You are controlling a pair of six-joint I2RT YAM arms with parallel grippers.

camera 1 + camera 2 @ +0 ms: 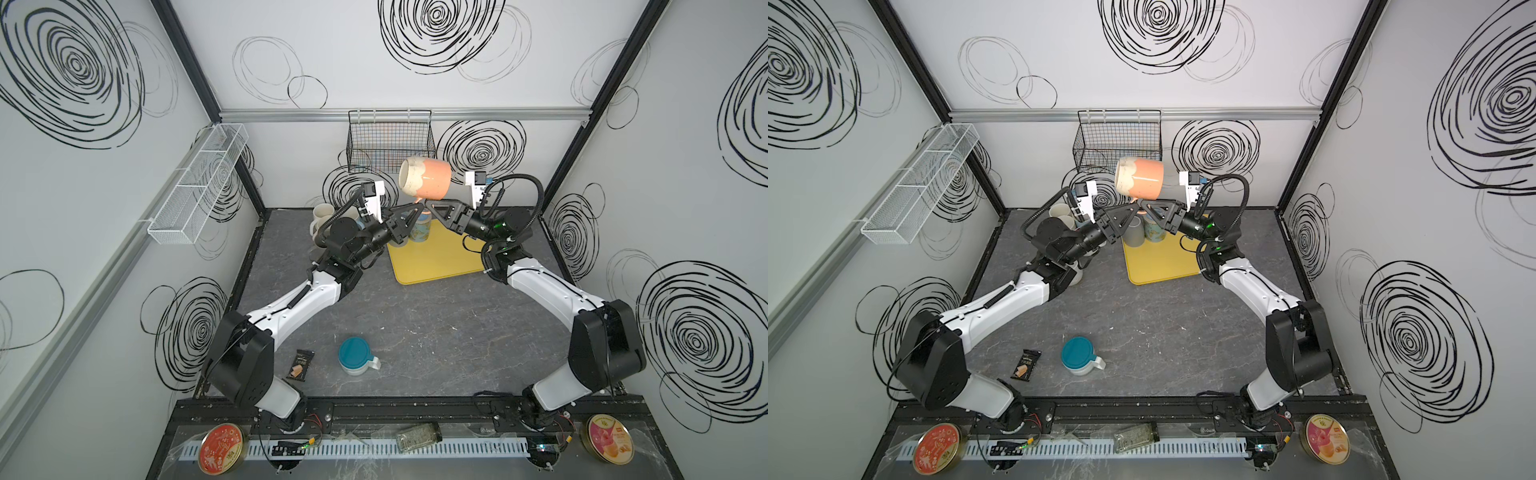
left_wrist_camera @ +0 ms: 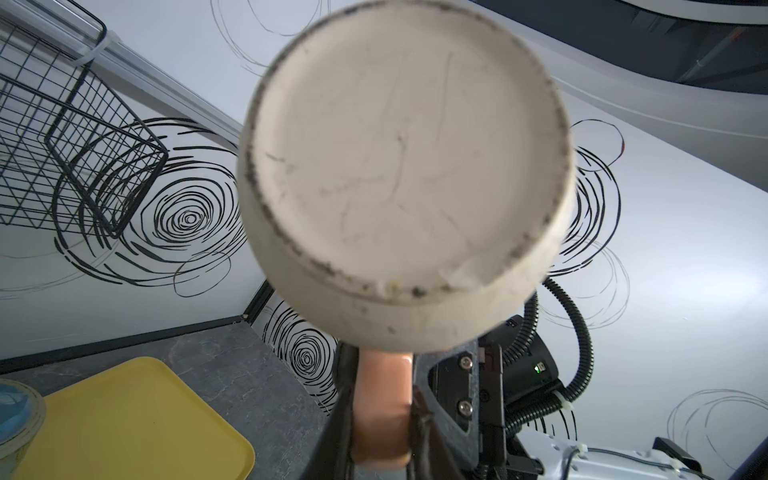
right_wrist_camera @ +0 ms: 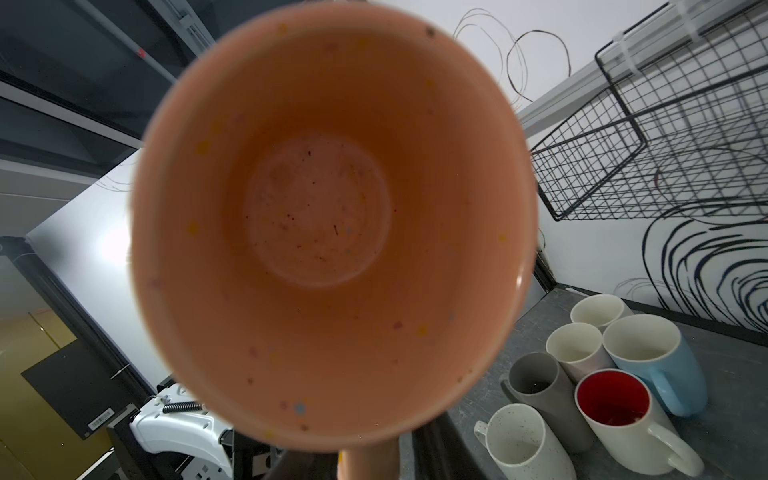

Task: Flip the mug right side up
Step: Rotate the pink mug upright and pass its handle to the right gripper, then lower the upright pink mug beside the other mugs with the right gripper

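On the far left of the surface [image 1: 415,324] stands a bunch of mugs [image 3: 602,382] with their mouths up. Nearer to me, a small cup with a blue-green top [image 1: 353,356] sits by itself. The left arm reaches up toward the middle. The jaws of the left gripper [image 1: 417,206] are shut tight on the handle [image 2: 382,399] of the mug [image 1: 428,178]. The mug is up in the air, over the far end of the yellow tray [image 1: 436,257] and in front of the black wire basket [image 1: 388,141] on the far wall. It lies on its side. Its cream bottom points left, its open orange mouth points right, and its handle hangs down. The right gripper [image 1: 432,204] comes in from the right. Its jaws are at the same handle, but I cannot tell if they are squeezing it.
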